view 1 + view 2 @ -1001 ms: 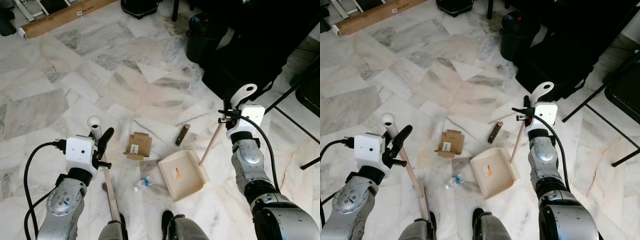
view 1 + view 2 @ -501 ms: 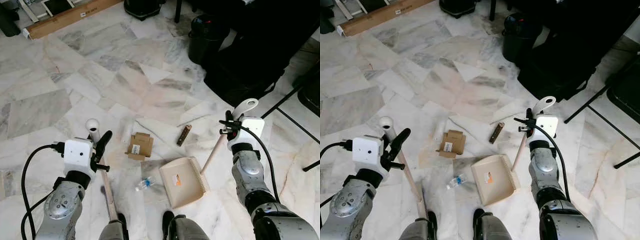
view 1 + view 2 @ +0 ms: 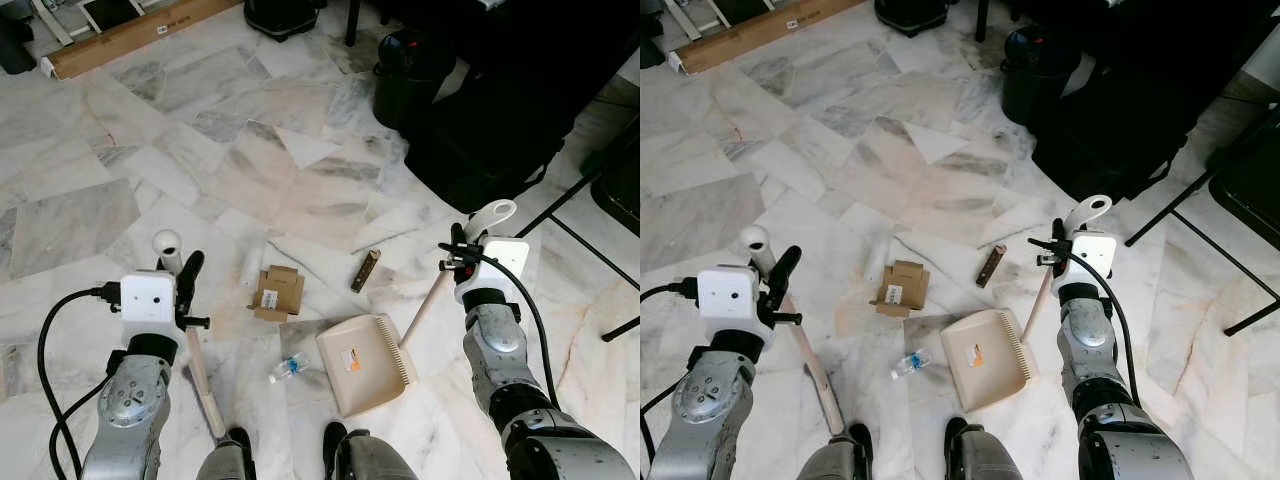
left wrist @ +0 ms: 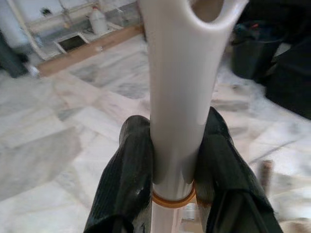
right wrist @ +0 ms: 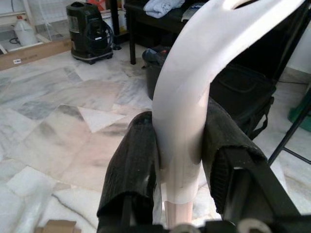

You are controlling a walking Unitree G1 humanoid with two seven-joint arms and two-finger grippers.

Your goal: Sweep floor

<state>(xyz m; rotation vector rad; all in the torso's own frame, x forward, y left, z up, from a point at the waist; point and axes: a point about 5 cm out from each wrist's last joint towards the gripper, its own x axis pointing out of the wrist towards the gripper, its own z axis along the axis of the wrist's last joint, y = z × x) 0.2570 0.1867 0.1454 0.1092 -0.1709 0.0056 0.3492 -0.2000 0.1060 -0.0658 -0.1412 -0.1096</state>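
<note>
left gripper (image 4: 172, 160) clamped on broom handle (image 3: 190, 345), head hidden near feet | right gripper (image 5: 180, 155) clamped on dustpan handle (image 3: 425, 305), dustpan (image 3: 365, 350) flat on marble floor (image 3: 150, 160) beside small bottle (image 3: 288, 367), cardboard box (image 3: 277, 292) | handles look stiff, light, smooth; grip near white tops

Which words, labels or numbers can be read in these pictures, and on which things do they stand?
None can be read.
Long cardboard box: white label with dark print, too small to read.
Small cardboard box: white sticker, print blurred.
Dustpan: orange and white sticker, unreadable.
Small plastic bottle: blue label, too small to read.
</note>
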